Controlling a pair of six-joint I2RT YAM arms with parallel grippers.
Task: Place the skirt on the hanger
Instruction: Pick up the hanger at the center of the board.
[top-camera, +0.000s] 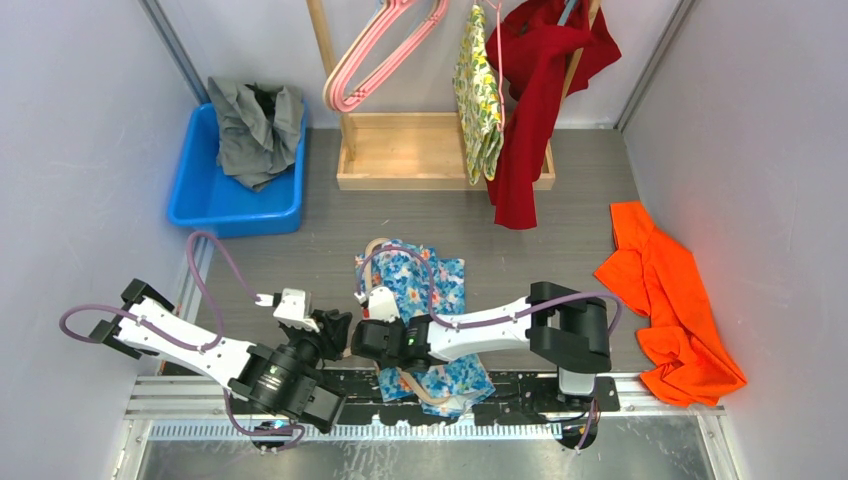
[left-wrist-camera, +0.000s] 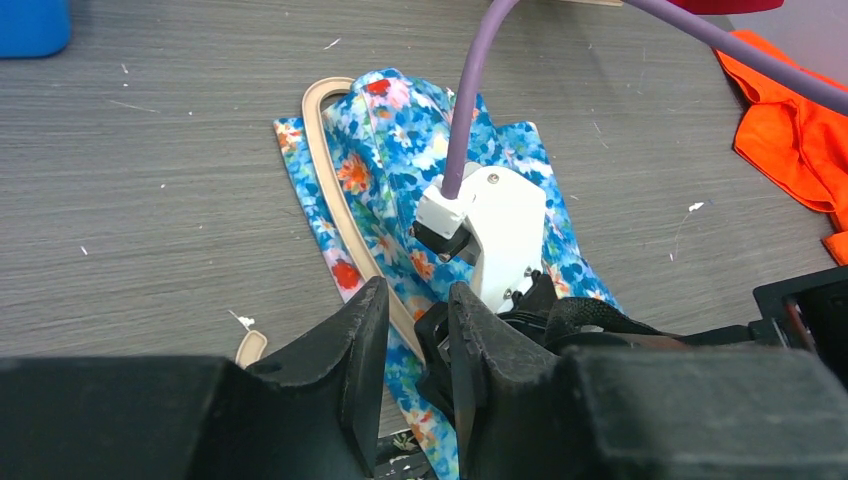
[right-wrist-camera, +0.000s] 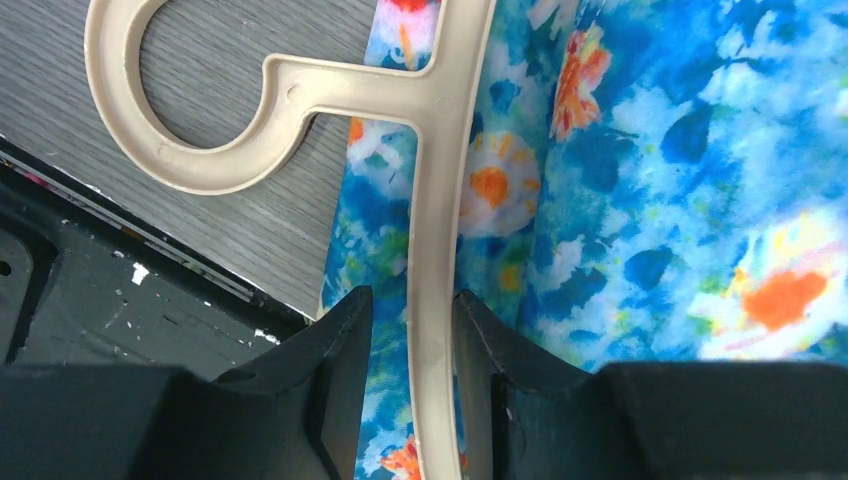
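Observation:
The blue floral skirt (top-camera: 442, 288) lies flat on the table in the middle, in front of both arms. A beige plastic hanger (top-camera: 374, 246) lies on it, one arm running along the skirt's left side (left-wrist-camera: 330, 170). My right gripper (top-camera: 362, 336) is low over the skirt (right-wrist-camera: 650, 200). Its jaws (right-wrist-camera: 412, 305) stand astride the hanger's bar (right-wrist-camera: 440, 180), slightly apart, with a gap on the left side. The hanger's hook lies on the table beside the skirt. My left gripper (top-camera: 335, 326) hovers just left of it, nearly closed and empty (left-wrist-camera: 418, 300), above the skirt (left-wrist-camera: 420, 130).
A blue bin (top-camera: 200, 200) with grey cloth stands at the back left. A wooden rack (top-camera: 400, 150) at the back holds pink hangers (top-camera: 385, 50), a floral garment (top-camera: 478, 95) and a red garment (top-camera: 530, 90). An orange cloth (top-camera: 670, 300) lies at the right.

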